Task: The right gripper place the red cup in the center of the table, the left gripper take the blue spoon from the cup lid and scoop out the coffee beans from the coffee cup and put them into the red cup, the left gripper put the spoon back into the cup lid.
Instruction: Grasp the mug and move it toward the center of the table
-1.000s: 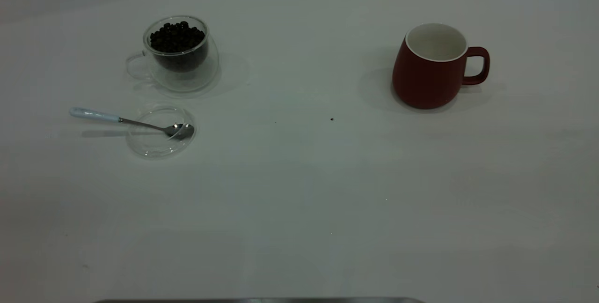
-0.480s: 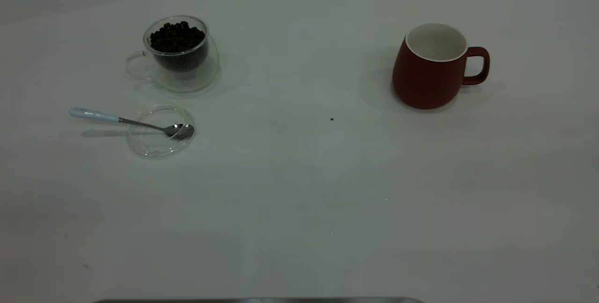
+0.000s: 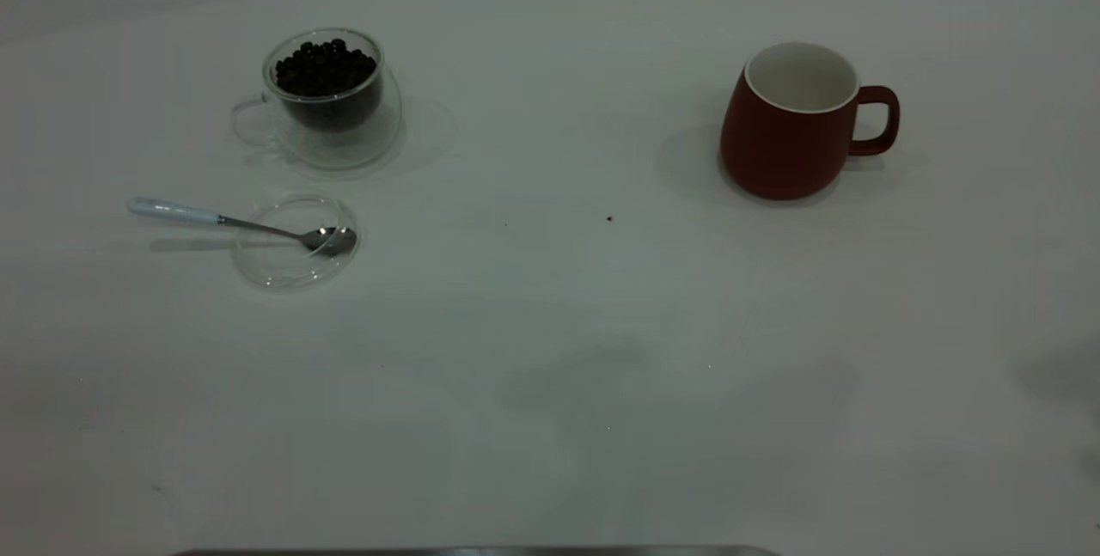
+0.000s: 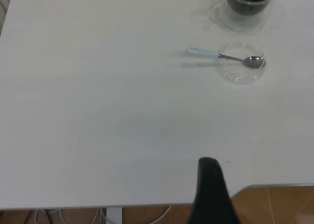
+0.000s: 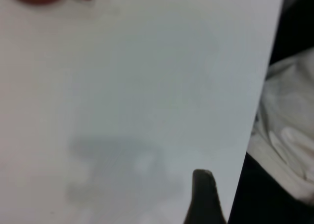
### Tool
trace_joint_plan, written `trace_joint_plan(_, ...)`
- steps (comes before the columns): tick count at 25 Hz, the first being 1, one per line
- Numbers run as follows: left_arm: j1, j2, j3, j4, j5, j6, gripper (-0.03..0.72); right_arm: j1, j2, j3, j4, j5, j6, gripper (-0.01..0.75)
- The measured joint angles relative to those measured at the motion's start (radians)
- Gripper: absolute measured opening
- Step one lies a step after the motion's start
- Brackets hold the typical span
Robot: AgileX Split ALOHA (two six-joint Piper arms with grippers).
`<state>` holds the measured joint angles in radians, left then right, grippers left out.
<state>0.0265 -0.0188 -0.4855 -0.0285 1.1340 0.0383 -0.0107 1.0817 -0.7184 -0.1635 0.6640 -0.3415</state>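
Exterior view: the white table [image 3: 550, 324] carries four things and neither arm shows. At the far left stands the coffee cup [image 3: 331, 100], clear glass, its loop handle turned toward the left edge, the dark coffee beans [image 3: 325, 68] heaped close to its rim. Just in front of it lies the cup lid [image 3: 295, 241], flat on the surface. The blue spoon [image 3: 241, 224] rests with its metal bowl inside the lid and its pale handle reaching out over the rim toward the left. Well apart, at the far right, the red cup [image 3: 791, 122] stands upright, white inside showing, handle pointing right. A tiny dark speck [image 3: 609, 218] sits on the table between the two cups. In each wrist view a single dark fingertip of the left gripper [image 4: 212, 192] and of the right gripper [image 5: 203, 197] shows above the table's near edge, holding nothing; how far either is open cannot be told. No brand, label or writing shows on any object.
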Motion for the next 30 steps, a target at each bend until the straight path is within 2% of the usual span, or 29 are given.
trace_joint_plan(9, 0.0, 0.0, 0.0, 0.0, 0.0, 0.0, 0.582, 0.0, 0.55, -0.195, 0.089, -0.197, -0.354, 0.588)
trace_joint_plan(14, 0.0, 0.0, 0.0, 0.0, 0.0, 0.0, 0.582, 0.015, 0.744, -0.296, 0.173, -0.228, -0.582, 0.588)
trace_joint_plan(20, 0.0, 0.0, 0.0, 0.0, 0.0, 0.0, 0.582, 0.043, 0.945, -0.443, 0.189, -0.24, -0.696, 0.588)
trace_joint_plan(30, 0.0, 0.0, 0.0, 0.0, 0.0, 0.001, 0.582, 0.11, 1.144, -0.602, 0.191, -0.296, -0.801, 0.588)
